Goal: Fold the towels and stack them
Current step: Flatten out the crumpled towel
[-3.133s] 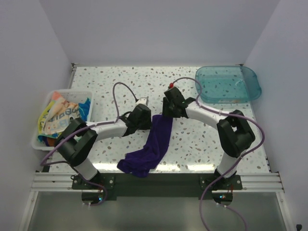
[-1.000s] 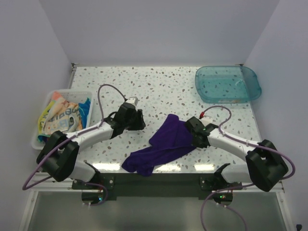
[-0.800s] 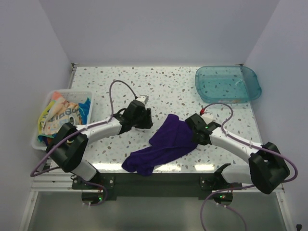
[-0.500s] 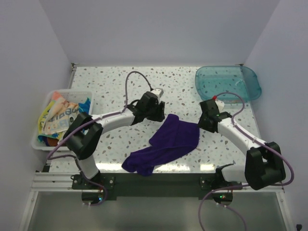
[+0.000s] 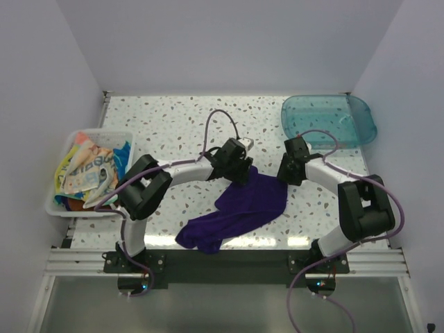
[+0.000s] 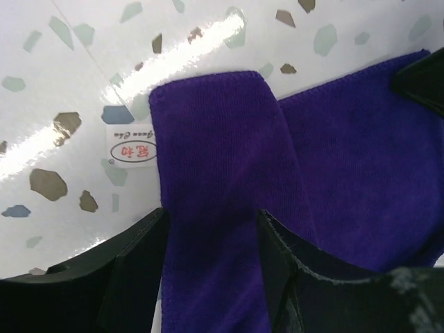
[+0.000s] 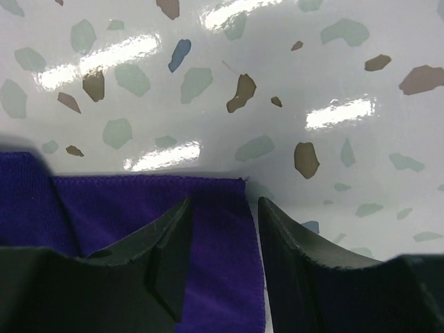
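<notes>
- Purple towel [image 5: 243, 205]: loose on the speckled table [image 5: 173, 125], near the middle. Bunched end at the near edge, flatter end up and to the right.
- Left gripper [image 5: 239, 168]: low over the towel's far-left corner. Jaws parted, one finger [image 6: 135, 270] on either side of a folded flap. Unclenched, nothing pinched.
- Small white label [image 6: 132, 151]: on the table just left of that flap, right at the hem.
- Right gripper [image 5: 286, 173]: at the towel's far-right corner, jaws part open and closing. Hemmed edge in the gap between the fingers [image 7: 291, 257], cloth flat on the table, not lifted.
- White basket [image 5: 69, 142]: at the left edge, well apart from the purple towel. Filled with crumpled printed towels [image 5: 87, 170] in yellow, orange and blue.
- Teal tray [image 5: 368, 128]: in the far right corner, apart from both arms.
</notes>
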Tool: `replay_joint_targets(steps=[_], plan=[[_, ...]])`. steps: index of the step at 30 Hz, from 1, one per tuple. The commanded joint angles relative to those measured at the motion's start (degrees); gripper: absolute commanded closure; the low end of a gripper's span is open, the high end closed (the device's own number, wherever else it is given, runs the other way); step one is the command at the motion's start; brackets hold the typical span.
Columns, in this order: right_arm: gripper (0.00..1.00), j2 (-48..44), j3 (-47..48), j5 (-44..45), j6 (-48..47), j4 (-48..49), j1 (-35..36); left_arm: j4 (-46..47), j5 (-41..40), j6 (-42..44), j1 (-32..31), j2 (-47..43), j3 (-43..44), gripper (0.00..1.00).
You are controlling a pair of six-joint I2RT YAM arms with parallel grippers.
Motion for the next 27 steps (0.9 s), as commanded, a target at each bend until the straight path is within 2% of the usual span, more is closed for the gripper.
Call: replay_joint_targets(steps=[1, 5, 8, 10, 11, 14, 15, 17, 24, 27], plan=[[0.54, 1.16, 1.61, -2.60, -1.09, 3.01, -0.26, -1.68, -0.94, 1.42, -1.33, 0.86, 1.01, 0.42], [0.57, 2.39, 1.17, -2.86, -1.53, 3.54, -0.35, -3.35, -6.55, 1.51, -2.65, 1.66, 0.40, 0.44], [0.65, 2.92, 0.90, -2.78, -1.53, 3.45, -0.35, -5.55, -12.34, 1.16, -3.88, 2.36, 0.05, 0.49], [0.73, 3.10, 0.73, -2.51, -1.44, 3.28, -0.35, -7.65, -14.82, -0.24, -4.14, 2.80, -0.57, 0.58], [0.76, 3.18, 0.82, -1.99, -1.53, 3.19, -0.35, -8.45, -17.01, -2.08, -4.14, 2.80, -1.00, 0.67], [0.87, 3.45, 1.34, -1.37, -1.79, 2.66, -0.26, -10.83, -20.88, -5.77, -4.06, 1.93, -5.64, 0.81], [0.91, 3.62, 1.43, -1.37, -1.88, 2.75, -0.35, -11.26, -21.51, -6.66, -3.88, 0.62, -7.06, 0.82], [1.00, 3.88, 2.04, -1.19, -2.14, 2.83, -0.35, -11.44, -22.39, -8.76, -3.62, -1.93, -11.61, 0.84], [1.00, 5.82, 6.17, -3.65, -4.34, 3.10, 0.88, -14.78, -25.11, -14.40, -1.34, -11.86, -23.32, 0.85], [1.00, 7.31, 9.68, -4.01, -6.53, 3.01, 2.99, -16.62, -25.55, -15.02, 1.12, -15.73, -25.97, 0.80]])
